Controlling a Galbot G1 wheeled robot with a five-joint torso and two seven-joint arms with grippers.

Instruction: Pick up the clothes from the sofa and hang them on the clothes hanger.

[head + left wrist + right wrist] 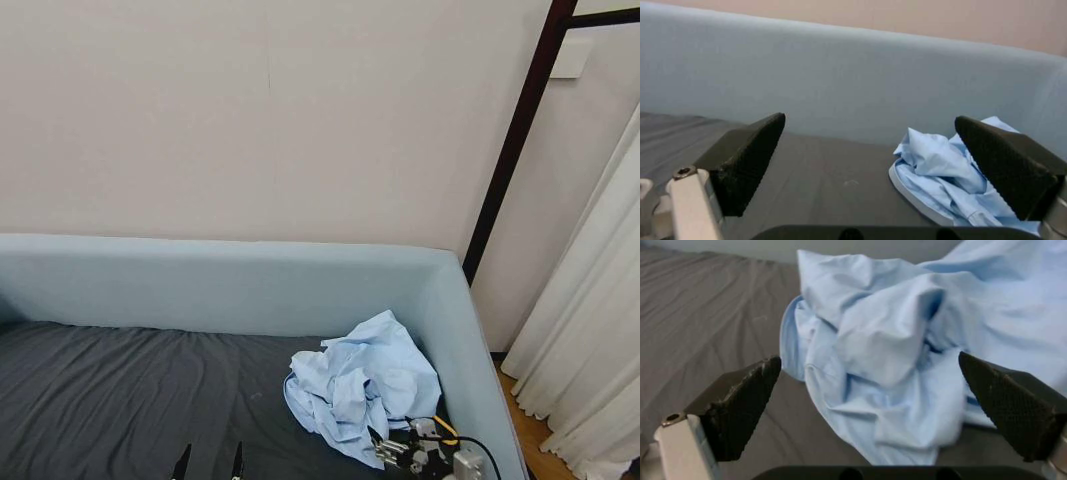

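Early stage, nothing grasped. Spotted clothes (365, 385) crumpled in right corner of sofa (250, 272), unlifted. Found right gripper (868, 359) spread wide, empty, close at heap; left gripper (210, 461) likewise wide, empty, over bare cushion. Left to do: grasp, lift, carry to clothes hanger (510, 150), hang.

You see one light-blue garment (365, 385), one sofa (220, 285) with one dark seat cover (120, 390), two grippers (the left gripper (211, 462) and the right gripper (392, 440)), one dark rack pole (512, 140) and one white curtain (590, 340).

dark seat (120, 400) lies open; sofa arm (455, 330) seemingly crowds the shirt (365, 385).
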